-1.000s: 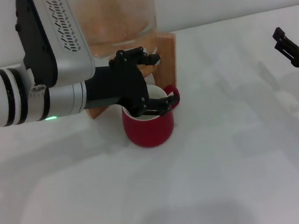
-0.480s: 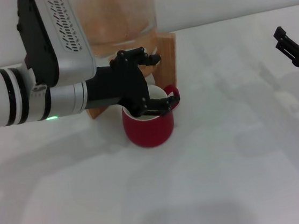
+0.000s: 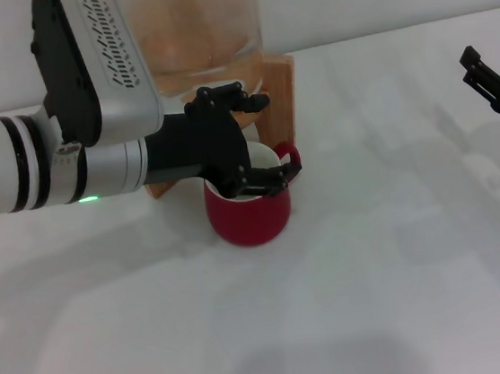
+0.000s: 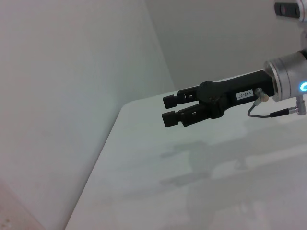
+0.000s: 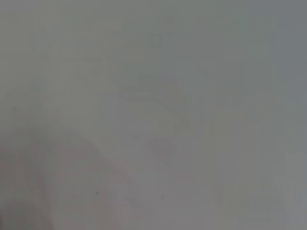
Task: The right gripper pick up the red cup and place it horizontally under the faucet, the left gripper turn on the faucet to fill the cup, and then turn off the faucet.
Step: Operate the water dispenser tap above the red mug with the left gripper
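Note:
The red cup (image 3: 249, 219) stands upright on the white table in front of the wooden stand (image 3: 279, 89), its cream inside partly covered. My left gripper (image 3: 273, 137) reaches in from the left and hangs over the cup's mouth, jaws spread wide, one finger near the stand's top and the other over the cup's rim by the handle. The faucet is hidden behind this claw. My right gripper (image 3: 497, 69) is open and empty at the far right edge, well away from the cup. It also shows in the left wrist view (image 4: 165, 110).
The glass dispenser (image 3: 199, 21) sits on the wooden stand at the back, against a white wall. The white table (image 3: 380, 298) stretches in front and to the right. The right wrist view shows only a blank grey surface.
The left arm has stayed still over the cup. The right gripper has stayed still at the right edge. The cup has not moved.

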You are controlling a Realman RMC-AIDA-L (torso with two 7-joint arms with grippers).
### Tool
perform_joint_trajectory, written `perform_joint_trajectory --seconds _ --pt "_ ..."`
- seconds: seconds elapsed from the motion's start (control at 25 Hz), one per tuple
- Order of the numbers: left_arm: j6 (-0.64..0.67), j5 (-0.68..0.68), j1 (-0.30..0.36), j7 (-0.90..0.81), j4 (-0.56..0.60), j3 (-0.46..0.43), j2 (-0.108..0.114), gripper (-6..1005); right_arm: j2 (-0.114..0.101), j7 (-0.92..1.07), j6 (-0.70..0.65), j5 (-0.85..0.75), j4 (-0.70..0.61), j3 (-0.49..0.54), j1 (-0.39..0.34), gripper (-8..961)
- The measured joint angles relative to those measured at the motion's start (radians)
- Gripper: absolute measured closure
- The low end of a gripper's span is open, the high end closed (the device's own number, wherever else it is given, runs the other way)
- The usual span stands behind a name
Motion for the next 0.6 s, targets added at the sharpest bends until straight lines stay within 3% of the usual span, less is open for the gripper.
perform_joint_trajectory --seconds 0.6 --pt "0.000 0.001 0.000 -0.002 0.002 -0.004 0.001 124 0.000 0.002 -0.009 0.000 0.002 0.000 -0.005 108"
